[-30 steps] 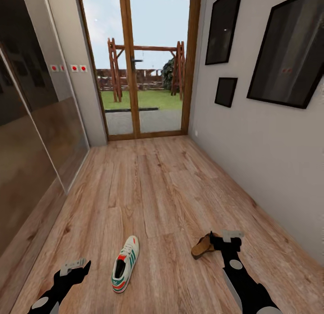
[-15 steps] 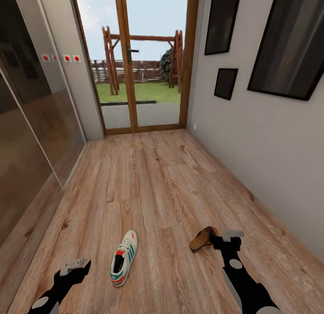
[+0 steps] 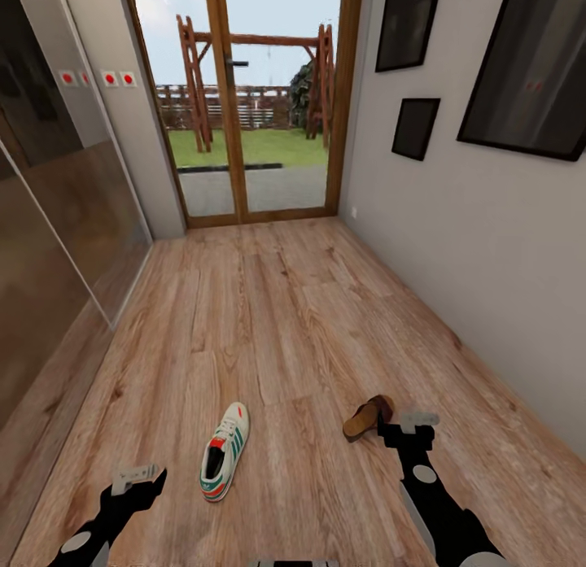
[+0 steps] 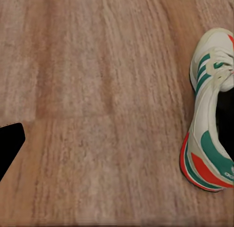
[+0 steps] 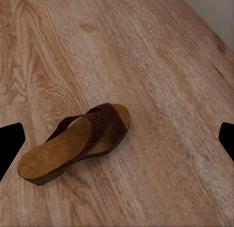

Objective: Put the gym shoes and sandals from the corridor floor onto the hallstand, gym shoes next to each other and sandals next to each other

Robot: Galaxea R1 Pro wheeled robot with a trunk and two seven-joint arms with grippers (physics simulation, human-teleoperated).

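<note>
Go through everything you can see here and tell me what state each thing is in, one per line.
gym shoe: upright on its sole on the corridor floor, not held.
sandal: on the floor, sole down, not held, just ahead of the right tool.
left tool: empty, above bare floor beside the shoe; open or shut unclear.
right tool: open and empty, the sandal between its fingertips in the right wrist view.
glass door: shut.

whole head view tilts/rolls forward a bit: glass door (image 3: 252, 103) and wall frames (image 3: 415, 128) sit higher in shot, gym shoe (image 3: 225, 451) and sandal (image 3: 368, 417) creep slightly up-frame, dark edge shows at bottom centre
</note>
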